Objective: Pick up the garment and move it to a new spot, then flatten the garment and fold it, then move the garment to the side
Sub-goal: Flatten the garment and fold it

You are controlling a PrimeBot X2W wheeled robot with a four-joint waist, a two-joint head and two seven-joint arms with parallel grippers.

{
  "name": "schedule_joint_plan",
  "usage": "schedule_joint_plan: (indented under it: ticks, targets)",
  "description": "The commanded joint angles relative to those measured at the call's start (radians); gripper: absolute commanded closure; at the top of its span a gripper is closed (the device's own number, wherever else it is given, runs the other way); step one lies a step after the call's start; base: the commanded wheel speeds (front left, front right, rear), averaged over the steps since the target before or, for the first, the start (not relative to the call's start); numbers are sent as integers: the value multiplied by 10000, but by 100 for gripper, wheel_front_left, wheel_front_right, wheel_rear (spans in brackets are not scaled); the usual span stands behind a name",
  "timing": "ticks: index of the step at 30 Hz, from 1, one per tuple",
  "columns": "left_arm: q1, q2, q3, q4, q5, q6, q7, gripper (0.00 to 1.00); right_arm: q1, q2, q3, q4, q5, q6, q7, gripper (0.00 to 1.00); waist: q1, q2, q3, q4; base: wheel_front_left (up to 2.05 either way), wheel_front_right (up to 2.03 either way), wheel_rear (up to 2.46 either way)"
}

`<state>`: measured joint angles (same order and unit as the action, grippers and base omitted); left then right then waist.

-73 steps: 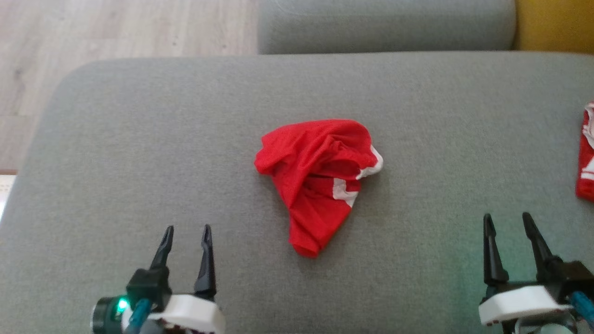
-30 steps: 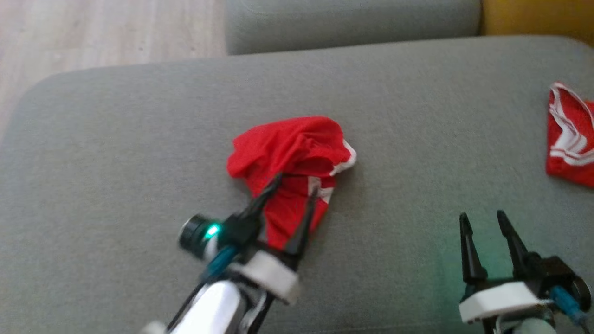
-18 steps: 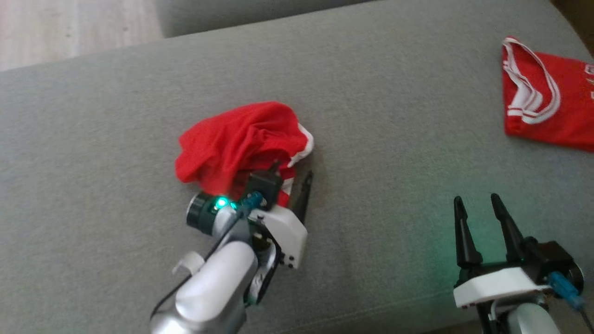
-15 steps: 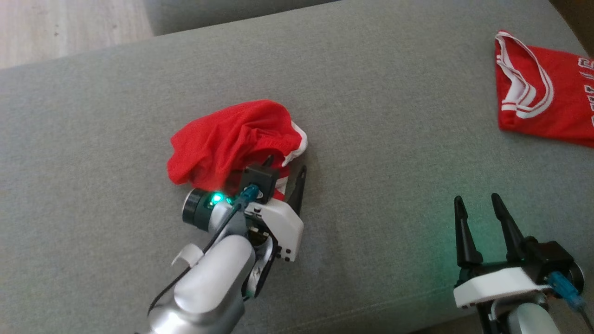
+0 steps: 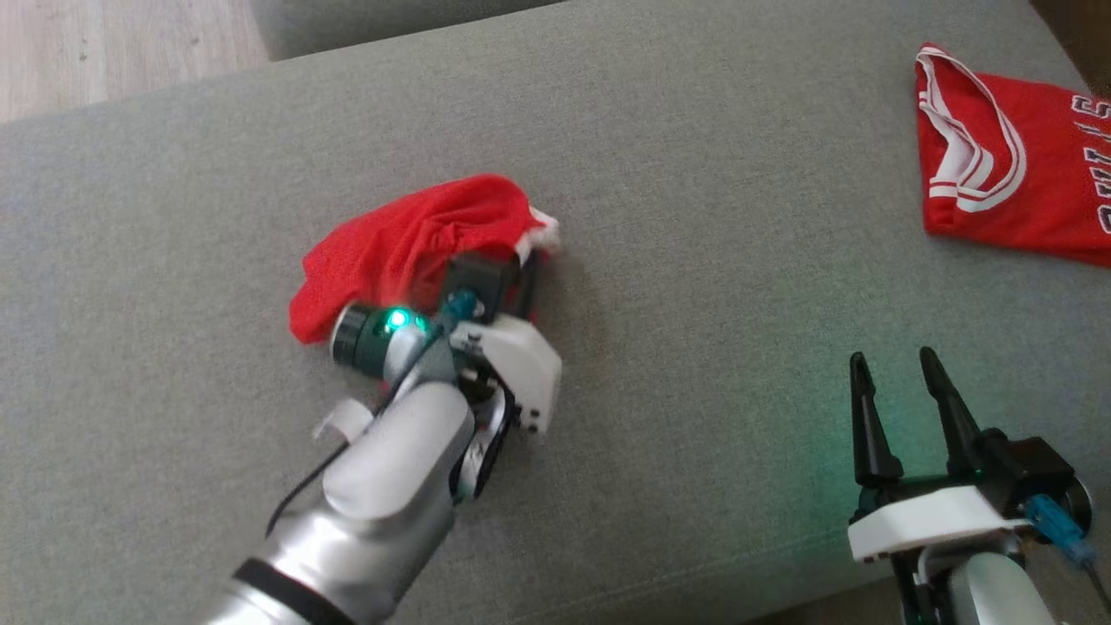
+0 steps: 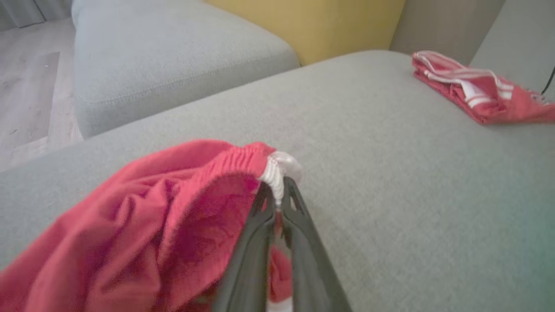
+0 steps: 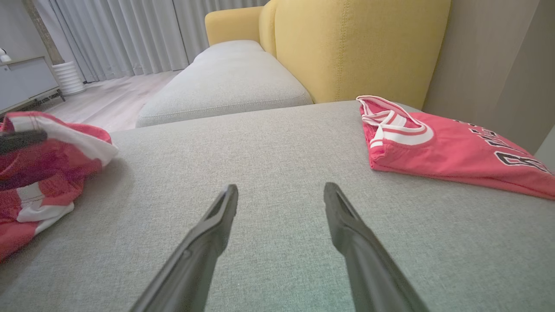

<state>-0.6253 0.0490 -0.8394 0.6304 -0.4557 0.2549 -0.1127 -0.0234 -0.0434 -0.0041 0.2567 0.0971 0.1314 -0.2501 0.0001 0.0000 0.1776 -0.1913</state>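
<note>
Nearest, the right pincer (image 5: 894,358) hovers over bare sofa (image 5: 694,174) at the lower right, its fingers spread and holding nothing. Ahead of it and to the left, the left pincer (image 6: 277,190) has its fingers pressed together on the garment (image 5: 391,239). It is pinching the gathered, white-trimmed hem (image 6: 271,173) at the right-hand end of the heap. The garment is a crumpled red bundle lying mid-sofa, with its bulk spilling left of the pincer. How much cloth sits between the fingers is hard to tell, as only the edge shows above the tips.

The step in hand looks like the pickup. To do it well, lift straight up and slowly, so the thin pinch on the elastic does not slip. Let the bundle hang clear of the sofa before carrying it sideways, because dragging would bunch it further. A grip on the hem is useful: the cloth should unfurl under its own weight, which helps the flattening. Set it down on open sofa, well apart from the folded jersey (image 5: 1015,165) at the far right. The right pincer is free to catch a second corner.
</note>
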Motion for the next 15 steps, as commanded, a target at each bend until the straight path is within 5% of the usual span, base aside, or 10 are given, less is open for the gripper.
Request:
schedule_joint_plan:
  ticks: [1, 15]
  targets:
    - [-719, 13, 291, -434, -142, -22, -140, 100, -210, -68, 169, -259, 63, -7, -116, 0, -1, 0, -48, 29, 0, 0, 0]
    - [-3651, 359, 1736, -1049, -1817, -1667, 706, 100, -86, -68, 240, -84, 1, -7, -116, 0, -1, 0, -631, -69, 0, 0, 0]
